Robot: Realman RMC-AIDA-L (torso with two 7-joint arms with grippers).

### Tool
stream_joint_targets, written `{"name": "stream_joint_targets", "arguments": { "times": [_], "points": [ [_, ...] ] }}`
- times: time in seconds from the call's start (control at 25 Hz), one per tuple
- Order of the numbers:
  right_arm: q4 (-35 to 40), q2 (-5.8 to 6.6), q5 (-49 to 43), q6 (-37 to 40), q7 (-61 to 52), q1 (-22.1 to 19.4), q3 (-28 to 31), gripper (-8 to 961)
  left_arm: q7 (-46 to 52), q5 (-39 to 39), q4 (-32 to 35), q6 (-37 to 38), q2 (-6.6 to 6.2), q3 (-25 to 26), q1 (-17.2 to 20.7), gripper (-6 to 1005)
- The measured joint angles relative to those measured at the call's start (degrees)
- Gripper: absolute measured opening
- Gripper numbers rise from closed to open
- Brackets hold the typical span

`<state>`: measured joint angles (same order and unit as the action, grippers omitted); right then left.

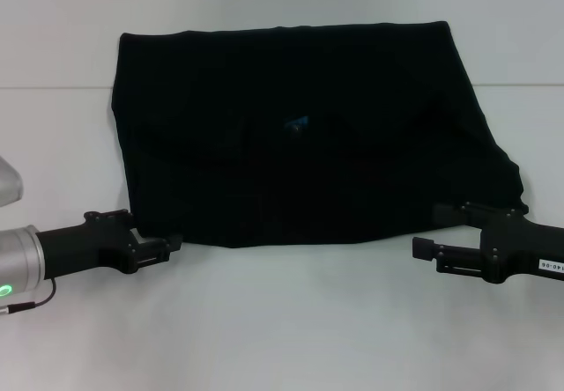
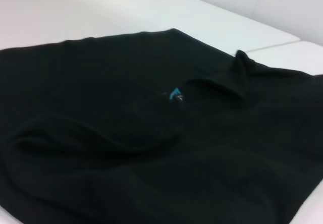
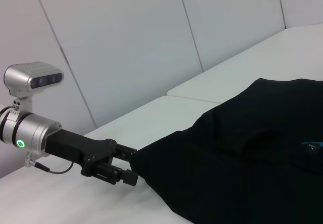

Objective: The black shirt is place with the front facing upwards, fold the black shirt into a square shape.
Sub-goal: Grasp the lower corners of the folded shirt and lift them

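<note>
**Black shirt lies folded on table, grippers at its near corners**

The black shirt (image 1: 300,136) lies flat mid-table, folded over into a wide dark slab w/ far edge straight and near edge running across just in front of both arms. A small blue neck label (image 1: 297,124) shows near the centre; no lettering visible. Right side of the cloth flares out toward the near right corner. A soft ridge and a raised fold show in the left wrist view around the label (image 2: 175,94).

Left gripper (image 1: 167,246) sits low at the near left corner, tips at the shirt's edge; fingers are spread apart, not pinching the cloth. Right gripper (image 1: 441,232) sits at the near right corner, fingers spread apart, upper one over the hem. White table (image 1: 282,338) underneath; pale wall panels (image 3: 126,42) behind in the right wrist view.
</note>
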<state>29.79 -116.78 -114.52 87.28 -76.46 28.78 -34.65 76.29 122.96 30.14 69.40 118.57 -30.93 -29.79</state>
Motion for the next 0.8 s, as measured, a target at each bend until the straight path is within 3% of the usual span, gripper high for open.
{"name": "stream_joint_targets", "arguments": {
  "times": [0.24,0.52,0.8],
  "points": [
    [-0.09,-0.07,0.0,-0.18,-0.08,0.05,-0.12,845,-0.36,-0.35,0.49,-0.41,0.65,-0.14,0.25,578],
    [-0.16,-0.11,0.0,-0.03,-0.09,0.05,-0.15,845,-1.37,0.1,0.16,-0.44,0.31,-0.66,-0.1,410],
    [0.29,0.4,0.01,0.09,-3.04,0.0,-0.22,843,-1.41,0.1,0.15,-0.65,0.22,-0.59,-0.09,114]
  ]
}}
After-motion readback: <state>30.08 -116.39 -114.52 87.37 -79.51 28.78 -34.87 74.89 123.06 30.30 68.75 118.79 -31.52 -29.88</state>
